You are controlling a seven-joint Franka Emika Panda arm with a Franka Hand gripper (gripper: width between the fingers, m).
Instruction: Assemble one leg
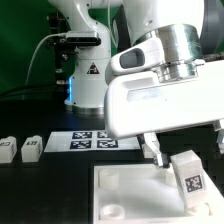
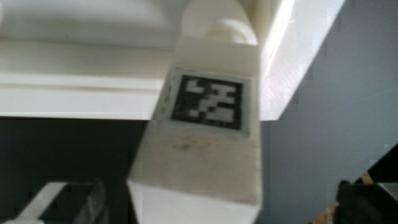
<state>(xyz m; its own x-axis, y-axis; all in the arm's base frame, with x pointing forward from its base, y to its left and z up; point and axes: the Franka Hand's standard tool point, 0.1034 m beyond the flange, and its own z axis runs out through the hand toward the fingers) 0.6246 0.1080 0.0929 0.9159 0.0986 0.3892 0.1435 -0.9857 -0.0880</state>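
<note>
On the white plate [image 1: 130,195], near its corner at the exterior view's right, the leg [image 1: 188,177] is standing tilted, a small white plastic block showing a black-and-white square tag. The gripper [image 1: 180,150] is hanging just above it, fingers [image 1: 157,151] spread apart and clamping nothing. The marker board [image 1: 92,141] is lying flat on the black table [image 1: 40,190], beyond the plate, with two small white tagged blocks [image 1: 20,148] sitting toward the exterior view's left. Only the wrist view is showing the leg [image 2: 210,120] close, its matte surface and tag filling the frame against the plate [image 2: 89,70].

leg [image 2: 199,150]: white matt plastic | plate [image 1: 130,195]: smooth white plastic
</note>
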